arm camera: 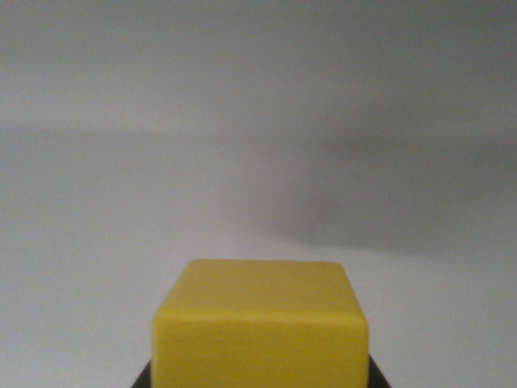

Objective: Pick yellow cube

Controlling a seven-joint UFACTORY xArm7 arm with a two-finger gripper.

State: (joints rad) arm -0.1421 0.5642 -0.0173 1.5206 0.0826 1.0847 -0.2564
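You have one yellow cube [260, 327] in the wrist view, and it is the only loose object you can count here. It sits at the bottom centre of the picture, very near the camera, large enough that its lower part runs off the bottom edge. You see two of its faces: the top face, which recedes away from you, and the front face toward you, slightly darker in tone. Its edges and corners are rounded. Neither face carries a label, a brand mark or any writing you can read.

At each lower corner of the cube you can make out a small dark sliver, one at the wrist view's left [142, 378] and one at the wrist view's right [378, 377]. That makes two dark pieces, both touching or just beside the cube's lower sides. They may be parts of the gripper, but too little of them shows for you to be sure. You cannot tell from this view whether the tool stands wide, narrow, or is clamped on the cube.

Beyond the cube lies one plain pale grey surface [89, 267], bare of markings. A soft dark shadow [380, 202] spreads across it, far from the cube and toward the right. Farther still, a faint horizontal line runs across the picture where the surface meets a darker grey background [242, 56]. No text appears anywhere in the scene.
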